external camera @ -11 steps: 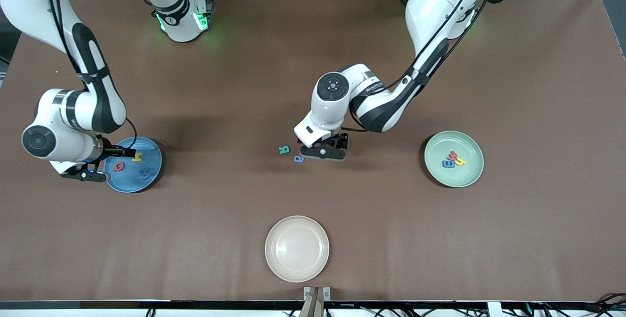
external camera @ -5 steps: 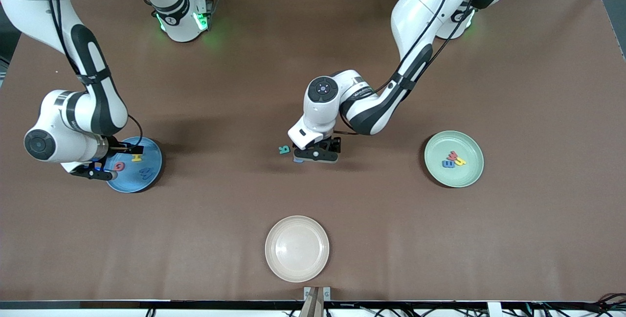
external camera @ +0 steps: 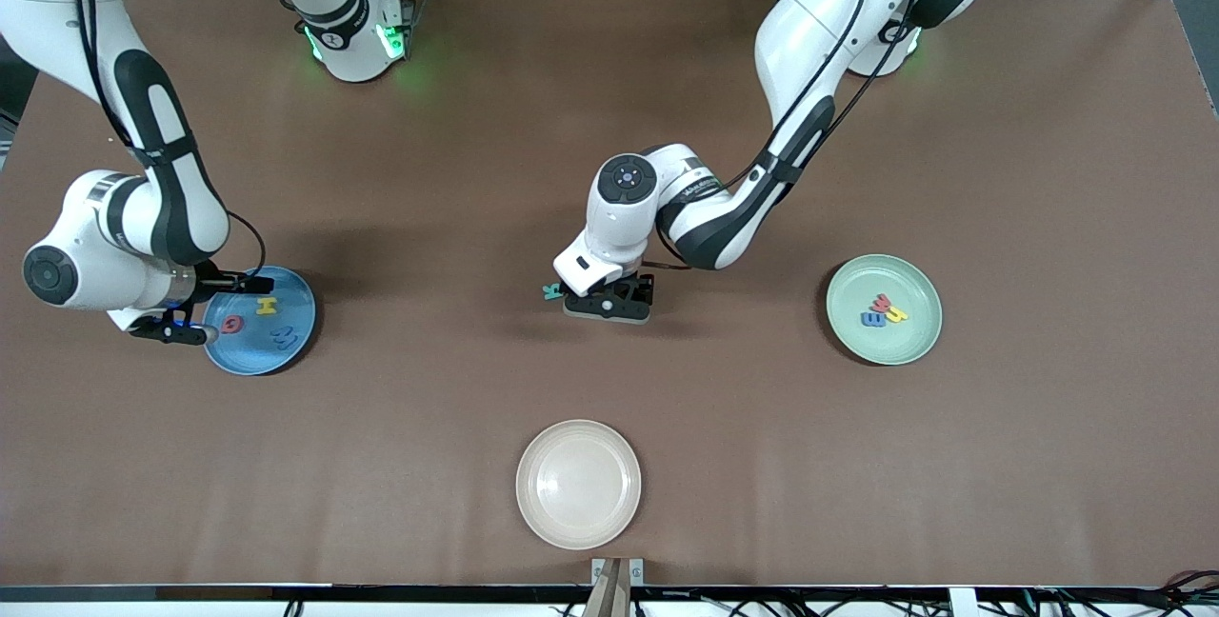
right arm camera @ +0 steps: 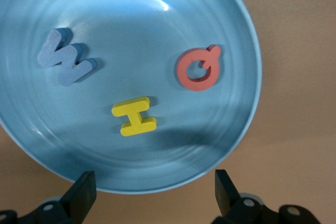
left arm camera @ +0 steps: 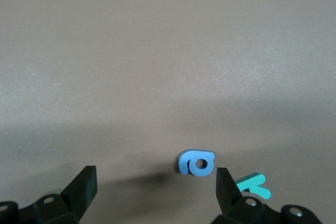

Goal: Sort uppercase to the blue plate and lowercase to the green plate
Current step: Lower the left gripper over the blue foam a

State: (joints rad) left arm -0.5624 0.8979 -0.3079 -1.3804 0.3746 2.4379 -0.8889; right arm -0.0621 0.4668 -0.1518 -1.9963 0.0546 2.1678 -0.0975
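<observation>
The brown matte surface (external camera: 1000, 169) filled the frame, cables and racks along the top edge. The left claw (external camera: 607, 305) hung wide open and empty over the small blue foam letter a (left arm camera: 196, 162), beside the teal foam R (external camera: 550, 291), mid-frame. The right claw (external camera: 195, 308), also spread and empty, hung over the sky-blue round plate (external camera: 295, 312) at the frame's left, which held a red foam Q (external camera: 231, 323), yellow foam H (external camera: 268, 306) and blue foam W (external camera: 283, 340). The mint-green round plate (external camera: 914, 336) at the frame's right held the other small foam letters (external camera: 882, 310). A cream-white plate (external camera: 578, 484) sat low centre.

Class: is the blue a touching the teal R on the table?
Apart. The left wrist view shows bare table between the blue a and the teal R.

The blue plate (right arm camera: 236, 35) looks glossy and smooth, catching light; its foam-like letters are matt. The brown surface (external camera: 1000, 465) appears matt, faintly grained.
</observation>
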